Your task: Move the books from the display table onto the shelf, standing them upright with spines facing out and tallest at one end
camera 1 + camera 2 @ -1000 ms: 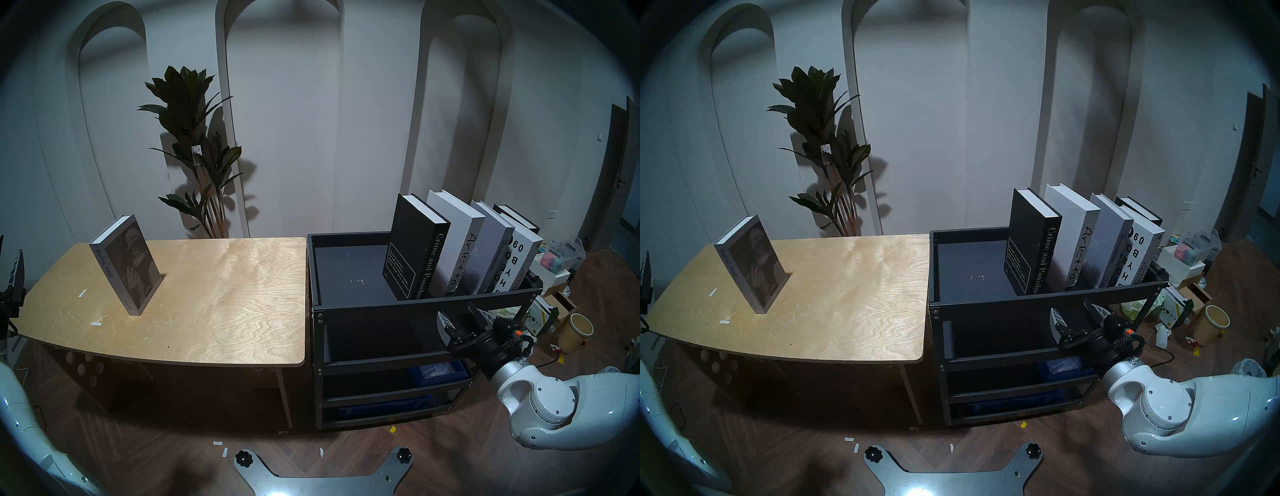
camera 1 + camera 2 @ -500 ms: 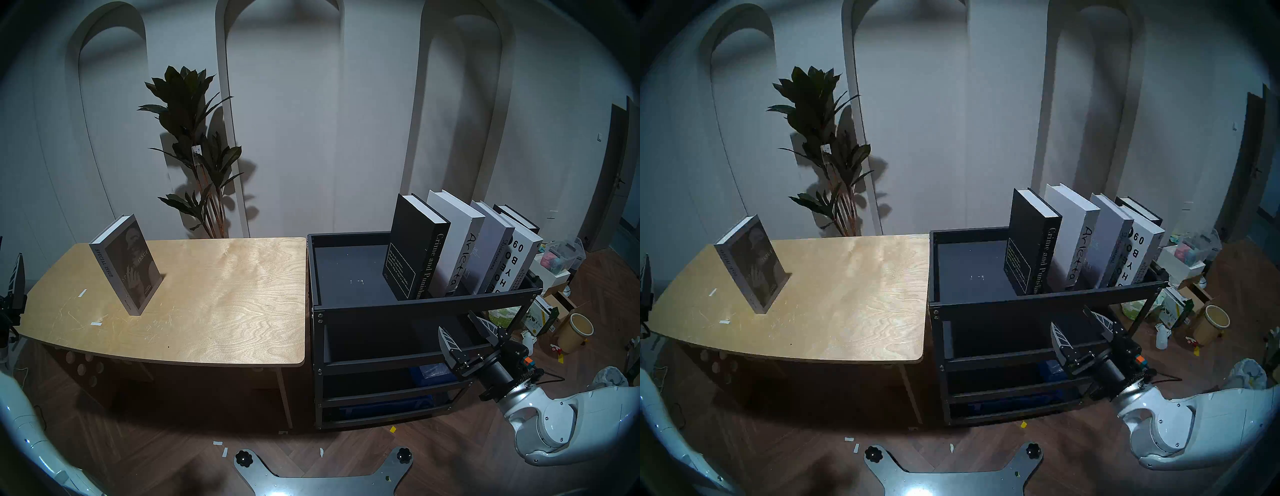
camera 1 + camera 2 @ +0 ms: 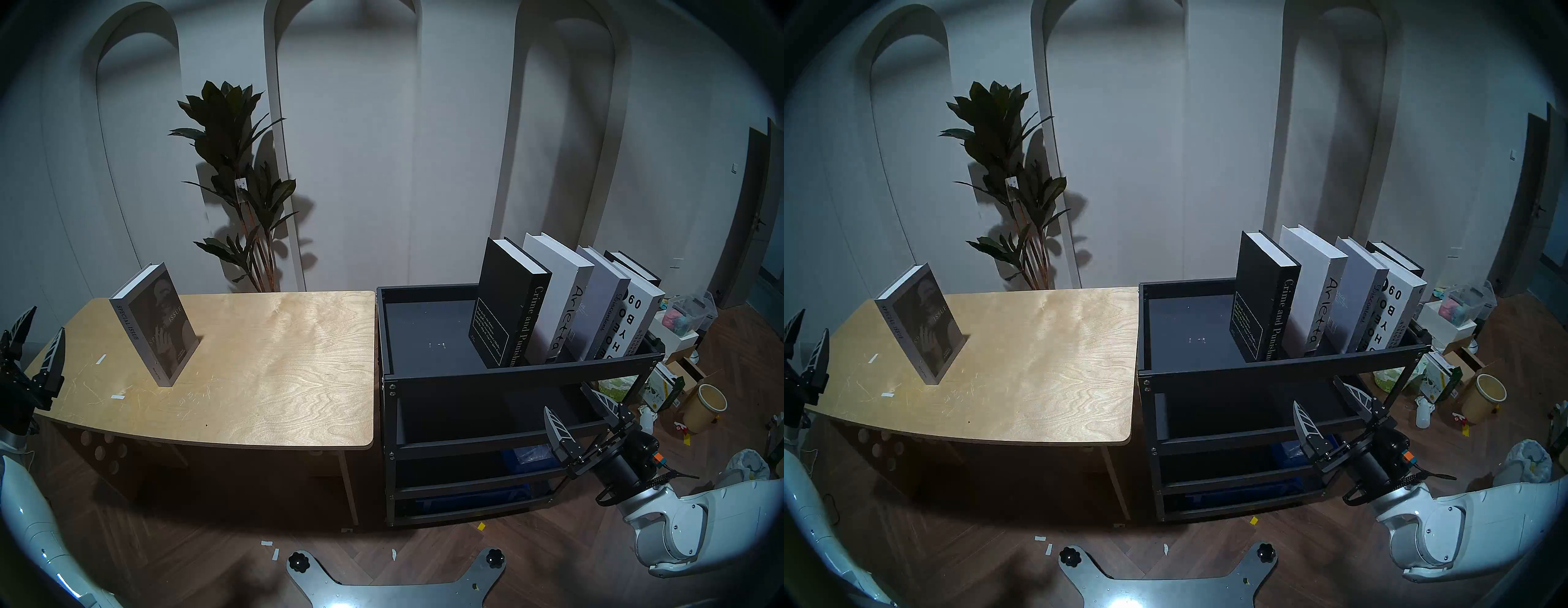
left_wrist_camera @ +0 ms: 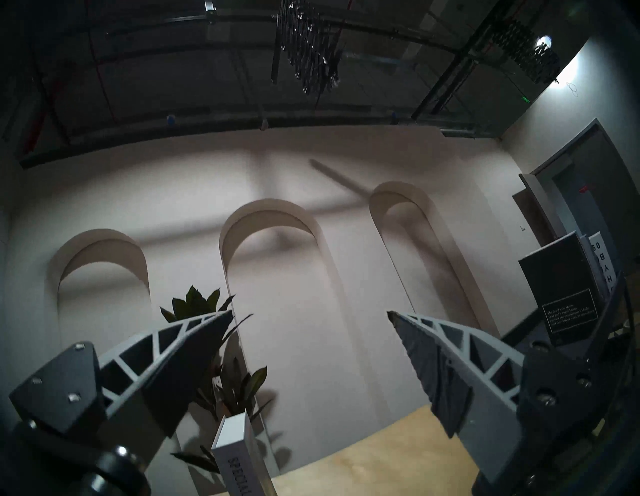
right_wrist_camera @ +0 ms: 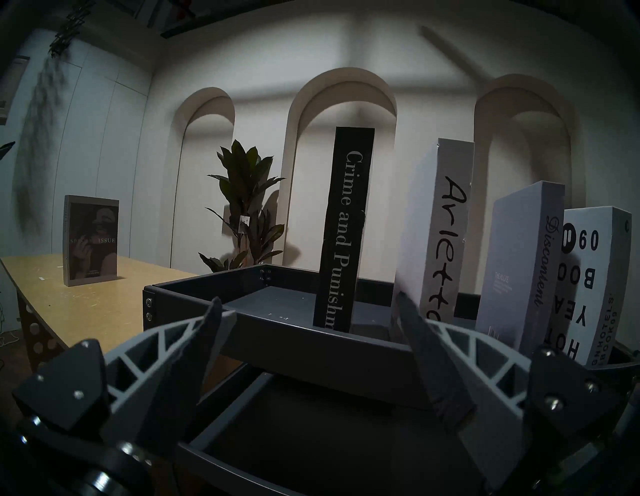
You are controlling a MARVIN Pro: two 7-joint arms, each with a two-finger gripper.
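One grey book (image 3: 155, 325) titled SPECIAL ISSUE stands upright on the left part of the display table (image 3: 275, 382), also visible as the book (image 4: 239, 460) and book (image 5: 90, 240). Several books stand on the shelf (image 3: 509, 375), spines out and leaning right: Crime and Punishment (image 3: 505, 305), Arietta (image 3: 560, 297), Discontent (image 3: 602, 305), a white one (image 3: 636, 322) and a black one (image 3: 632, 265). My left gripper (image 3: 44, 320) is open and empty at the table's left end, left of the lone book. My right gripper (image 3: 566, 397) is open and empty, in front of the shelf.
A tall potted plant (image 3: 242, 191) stands behind the table. Blue bins (image 3: 534, 456) sit in the shelf's lower tiers. A bucket (image 3: 706, 405), boxes and bags litter the floor to the right. My base plate (image 3: 394, 581) lies in front.
My right gripper has drawn back from the shelf's front rim, staying open. My left gripper has come down a little at the table's left end. The books have not moved.
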